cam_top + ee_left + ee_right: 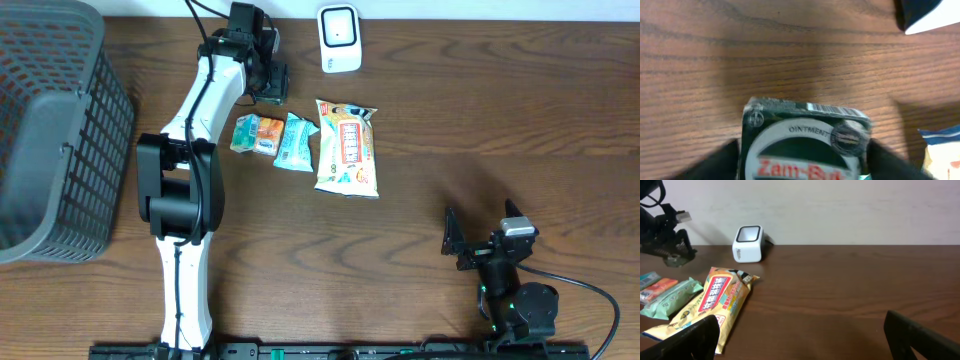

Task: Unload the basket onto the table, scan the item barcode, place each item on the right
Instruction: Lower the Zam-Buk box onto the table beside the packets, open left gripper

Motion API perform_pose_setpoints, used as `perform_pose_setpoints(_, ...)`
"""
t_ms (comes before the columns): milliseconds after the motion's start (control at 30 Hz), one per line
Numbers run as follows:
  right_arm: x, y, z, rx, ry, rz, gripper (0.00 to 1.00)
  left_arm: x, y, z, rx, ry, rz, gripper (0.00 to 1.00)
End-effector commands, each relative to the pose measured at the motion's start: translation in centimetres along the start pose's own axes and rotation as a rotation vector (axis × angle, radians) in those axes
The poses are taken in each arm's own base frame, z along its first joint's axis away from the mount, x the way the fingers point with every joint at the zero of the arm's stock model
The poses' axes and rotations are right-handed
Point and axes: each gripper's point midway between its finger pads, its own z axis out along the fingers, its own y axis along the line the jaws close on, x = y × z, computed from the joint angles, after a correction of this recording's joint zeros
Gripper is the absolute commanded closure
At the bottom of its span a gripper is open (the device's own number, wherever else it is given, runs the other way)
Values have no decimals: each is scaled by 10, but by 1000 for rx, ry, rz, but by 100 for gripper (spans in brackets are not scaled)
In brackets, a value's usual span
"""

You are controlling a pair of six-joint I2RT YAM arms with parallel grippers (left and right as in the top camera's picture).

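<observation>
table: brown wood with dark grain | basket: dark grey mesh, stands at the left end of the table, partly cut by the picture edge | packets: small orange-green packet, teal packet just beside it, big yellow snack bag next, all lying flat in one row

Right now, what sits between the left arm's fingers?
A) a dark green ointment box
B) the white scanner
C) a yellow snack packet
A: the left wrist view shows the ointment box, its label reading "ointment", between the fingers of the left gripper.
</observation>
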Motion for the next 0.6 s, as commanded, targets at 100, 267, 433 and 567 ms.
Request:
perform_pose_setpoints(100,0,-1,0,3,0,3,1,1,5,-1,-18,5,-14,6)
perform_pose_setpoints(267,0,-1,0,3,0,3,1,-11,1,-34,-17,-34,-11,6)
perform_pose_setpoints(433,0,-1,0,3,0,3,1,-38,-5,-112,-12,-168,-4,6)
perform_pose_setpoints(567,0,-1,0,3,0,3,1,-36,-13,-200,-12,-252,0,3)
